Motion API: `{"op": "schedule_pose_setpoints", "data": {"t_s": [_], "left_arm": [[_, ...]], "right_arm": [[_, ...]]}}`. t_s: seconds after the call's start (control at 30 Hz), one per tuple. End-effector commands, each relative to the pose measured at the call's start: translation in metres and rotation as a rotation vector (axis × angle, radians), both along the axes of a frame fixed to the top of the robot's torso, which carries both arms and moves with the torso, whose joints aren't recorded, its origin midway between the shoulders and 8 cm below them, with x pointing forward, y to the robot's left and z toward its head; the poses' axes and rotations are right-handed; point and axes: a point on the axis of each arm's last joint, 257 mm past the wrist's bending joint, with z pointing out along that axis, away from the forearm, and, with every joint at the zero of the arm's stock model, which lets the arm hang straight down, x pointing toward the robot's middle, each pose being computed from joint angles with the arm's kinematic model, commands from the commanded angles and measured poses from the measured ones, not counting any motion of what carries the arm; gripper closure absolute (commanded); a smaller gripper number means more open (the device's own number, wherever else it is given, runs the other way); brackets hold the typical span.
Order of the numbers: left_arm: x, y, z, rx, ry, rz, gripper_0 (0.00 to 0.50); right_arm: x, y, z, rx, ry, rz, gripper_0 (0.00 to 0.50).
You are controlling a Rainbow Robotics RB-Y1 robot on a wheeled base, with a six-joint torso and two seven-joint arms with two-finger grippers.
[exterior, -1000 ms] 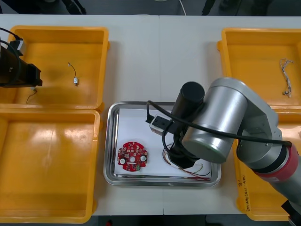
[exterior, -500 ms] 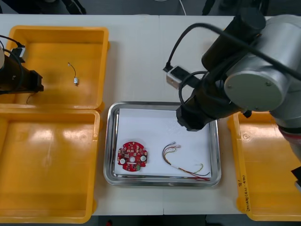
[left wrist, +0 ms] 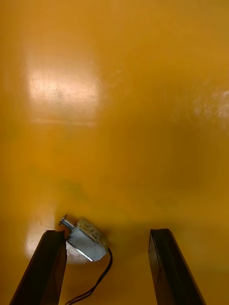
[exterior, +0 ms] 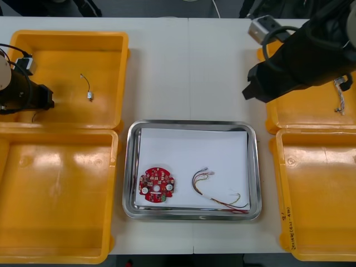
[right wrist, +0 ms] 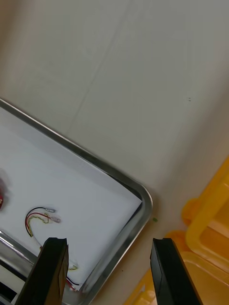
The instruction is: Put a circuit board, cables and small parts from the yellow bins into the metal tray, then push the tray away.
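Observation:
The metal tray [exterior: 253,167], white inside, holds a round red circuit board [exterior: 157,185] and a red and yellow cable [exterior: 217,193]. My right gripper [exterior: 254,90] hovers beyond the tray's far right corner, by the far right yellow bin [exterior: 267,114]. In its wrist view that gripper [right wrist: 109,240] is open and empty above the tray's corner [right wrist: 143,198], with the cable [right wrist: 40,217] beside one finger. My left gripper [left wrist: 106,233] is open low inside the far left bin [exterior: 67,39]. A small metal part [left wrist: 87,238] with a black lead lies close to one of its fingers [left wrist: 47,267].
Another small metal part [exterior: 89,95] with a thin wire lies in the far left bin. A twisted white cable [exterior: 337,94] rests in the far right bin. The near left bin [exterior: 55,194] and near right bin [exterior: 317,194] flank the tray.
My right arm has lifted out of the tray and swung to the far right, leaving the red and yellow cable lying in the tray. The left arm has barely shifted.

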Motion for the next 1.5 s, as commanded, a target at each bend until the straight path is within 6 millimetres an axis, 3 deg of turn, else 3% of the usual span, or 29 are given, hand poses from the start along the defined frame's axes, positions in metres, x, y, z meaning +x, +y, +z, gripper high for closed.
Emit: {"op": "schedule_pose_setpoints", "data": {"t_s": [0.03,0.17,0.2,0.27,0.3,0.33,0.6,0.93,1.13,1.5], "left_arm": [[-0.001,-0.006,-0.01,0.057,0.013,-0.094,0.0],[-0.001,-0.007,-0.01,0.056,0.012,-0.096,0.0],[-0.001,-0.007,-0.01,0.057,0.014,-0.097,0.035],[-0.001,-0.007,-0.01,0.056,0.014,-0.096,0.202],[-0.001,-0.007,-0.01,0.057,0.012,-0.097,0.438],[-0.001,-0.007,-0.01,0.059,0.014,-0.097,0.5],[-0.001,-0.007,-0.01,0.058,0.014,-0.101,0.5],[-0.001,-0.007,-0.01,0.054,0.013,-0.095,0.5],[-0.001,-0.01,0.005,0.035,0.02,-0.081,0.5],[-0.014,-0.024,0.044,0.008,0.034,-0.074,0.5]], "right_arm": [[0.025,-0.069,0.049,0.043,-0.049,-0.18,0.0],[0.034,-0.105,0.058,0.066,-0.037,-0.266,0.0],[0.036,-0.115,0.061,0.072,-0.033,-0.291,0.0],[0.04,-0.13,0.065,0.083,-0.024,-0.326,0.0],[0.042,-0.139,0.068,0.092,-0.019,-0.35,0.0],[0.044,-0.149,0.07,0.097,-0.014,-0.374,0.0],[0.053,-0.195,0.075,0.108,0.009,-0.49,0.0],[0.051,-0.24,0.057,0.087,0.079,-0.588,0.0],[0.051,-0.258,0.044,0.082,0.124,-0.621,0.0],[0.076,-0.286,0.04,0.12,0.092,-0.68,0.0]]}}
